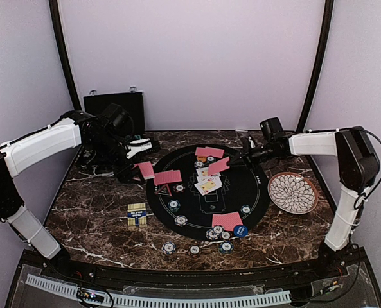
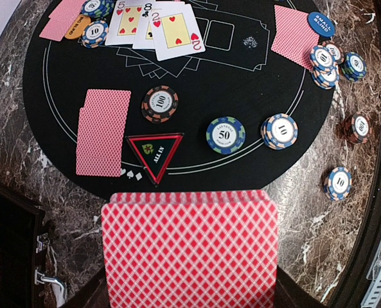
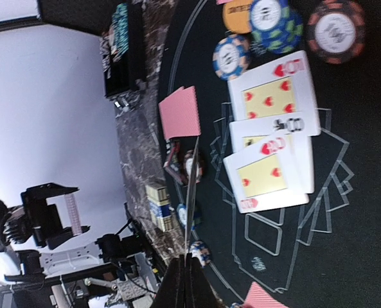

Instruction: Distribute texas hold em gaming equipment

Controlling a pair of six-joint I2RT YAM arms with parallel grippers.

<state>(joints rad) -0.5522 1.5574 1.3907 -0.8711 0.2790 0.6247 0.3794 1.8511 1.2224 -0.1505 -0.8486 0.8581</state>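
The left pincer [image 1: 130, 168] is closed on a thin fanned stack of red-backed cards [image 2: 190, 253], carried flat at the left rim of the round black mat [image 1: 254, 186]. The right pincer [image 3: 185, 282] is squeezed fully together on a single card [image 3: 191, 192] that hangs edge-on over the mat's far-right part. The nearest trouble, as I judge it, is the loose chips [image 1: 194, 250] lying on the marble worktop [image 1: 100, 218] just in front of the mat, which a low sweep of either arm could scatter. Further in, the stack is the bigger worry: several cards show at its front edge, so easing the grip to deal one may shed two or more. Those would land on the triangular marker [image 2: 155, 154] and the card pair [image 2: 103, 131] just inside the mat's left rim. Beyond that, the single card is gripped by one edge only and could swing or slip onto the face-up cards [image 1: 208, 184] at the mat's centre. Of the containers, the petal-patterned plate [image 1: 293, 192] just right of the mat shows nothing in it. The black case [image 1: 113, 102] behind the mat's far-left side stands open, with rows of chips [image 3: 119, 29] on edge in its tray.
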